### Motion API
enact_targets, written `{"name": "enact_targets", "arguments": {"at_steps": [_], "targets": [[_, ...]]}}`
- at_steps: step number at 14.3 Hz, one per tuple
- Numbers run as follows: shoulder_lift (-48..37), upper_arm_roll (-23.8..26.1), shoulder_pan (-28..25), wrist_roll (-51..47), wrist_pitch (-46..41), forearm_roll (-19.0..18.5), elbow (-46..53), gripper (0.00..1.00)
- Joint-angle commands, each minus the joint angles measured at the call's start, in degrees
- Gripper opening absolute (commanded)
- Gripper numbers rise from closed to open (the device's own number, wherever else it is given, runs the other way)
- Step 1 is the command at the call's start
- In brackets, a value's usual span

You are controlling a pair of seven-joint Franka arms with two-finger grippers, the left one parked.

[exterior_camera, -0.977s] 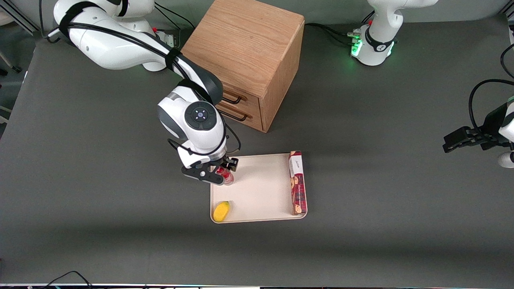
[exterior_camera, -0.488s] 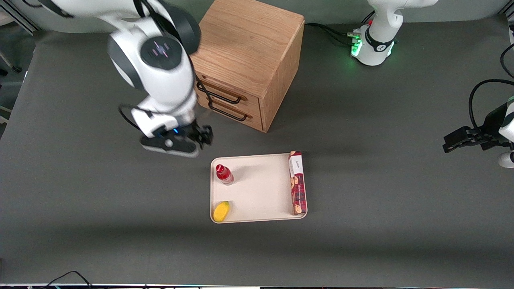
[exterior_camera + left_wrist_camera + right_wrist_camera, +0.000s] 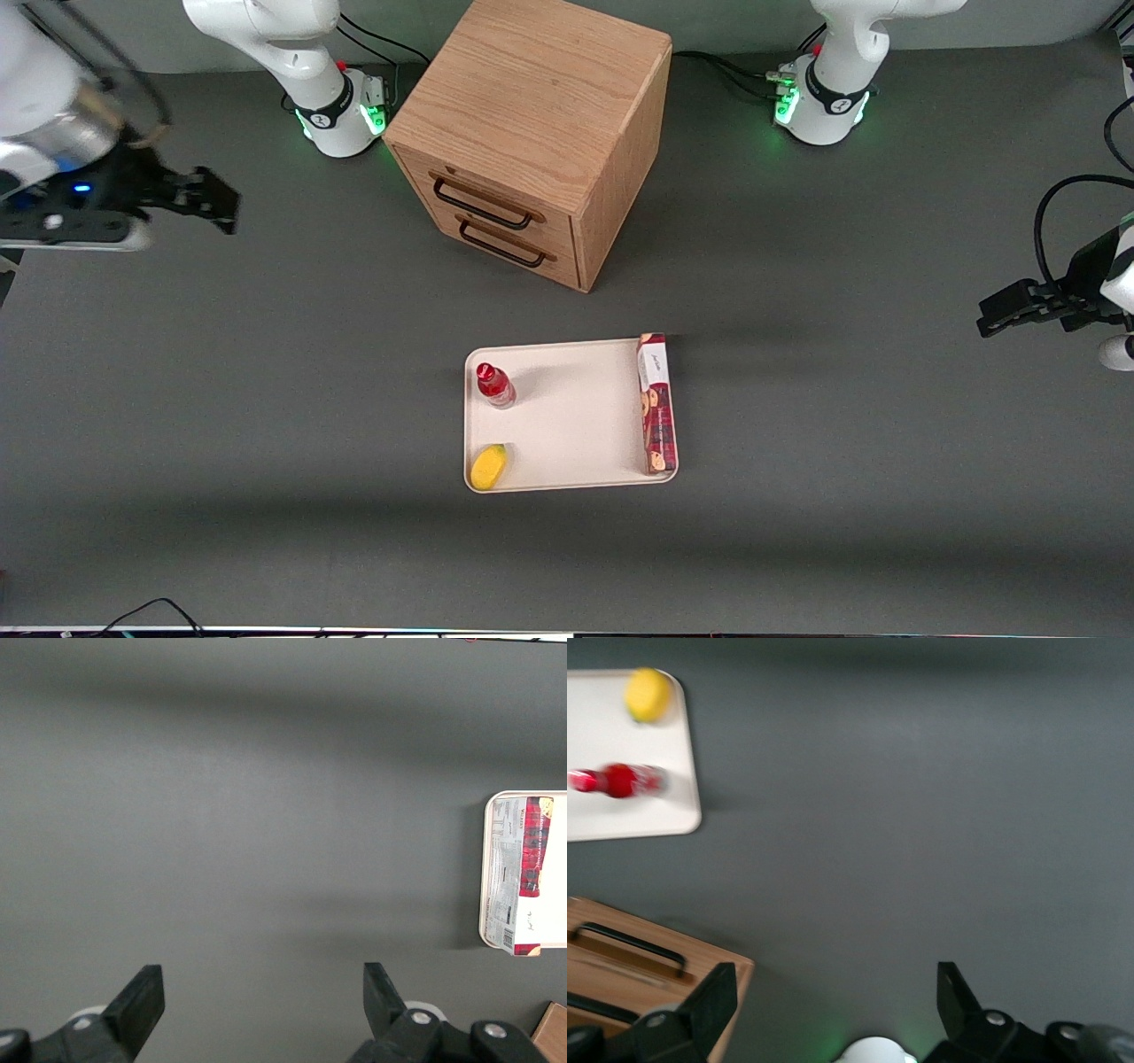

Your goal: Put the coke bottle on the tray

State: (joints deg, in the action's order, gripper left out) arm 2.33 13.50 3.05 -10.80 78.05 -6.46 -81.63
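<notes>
The coke bottle [image 3: 494, 385] stands upright on the cream-white tray [image 3: 576, 425], near the tray's corner closest to the working arm and the cabinet. It also shows in the right wrist view [image 3: 618, 780] on the tray [image 3: 664, 815]. My gripper [image 3: 199, 199] is open and empty, high above the table toward the working arm's end, well away from the tray. Its fingers [image 3: 713, 997] stand wide apart in the wrist view.
A yellow fruit [image 3: 488, 466] and a long red cookie box [image 3: 656, 403] lie on the tray. A wooden drawer cabinet [image 3: 532, 133] stands farther from the camera than the tray. The cookie box shows in the left wrist view [image 3: 524, 873].
My gripper let go of the coke bottle on the tray, rose, and swung away toward the working arm's end of the table. The bottle stays standing.
</notes>
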Motion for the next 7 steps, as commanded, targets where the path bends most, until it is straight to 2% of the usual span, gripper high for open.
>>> {"name": "enact_targets", "arguments": {"at_steps": [1, 2, 3, 7], "targets": [[-3.5, -5.2, -0.5, 4.8, 4.6, 2.5, -8.6, 1.00], [-3.6, -6.8, -0.5, 5.4, 5.1, 4.9, -9.2, 1.00], [-3.6, -8.0, -0.5, 5.7, 5.3, 5.8, -9.0, 1.00], [-2.6, -8.3, -0.8, 7.5, 5.2, 5.8, -7.1, 1.00]]}}
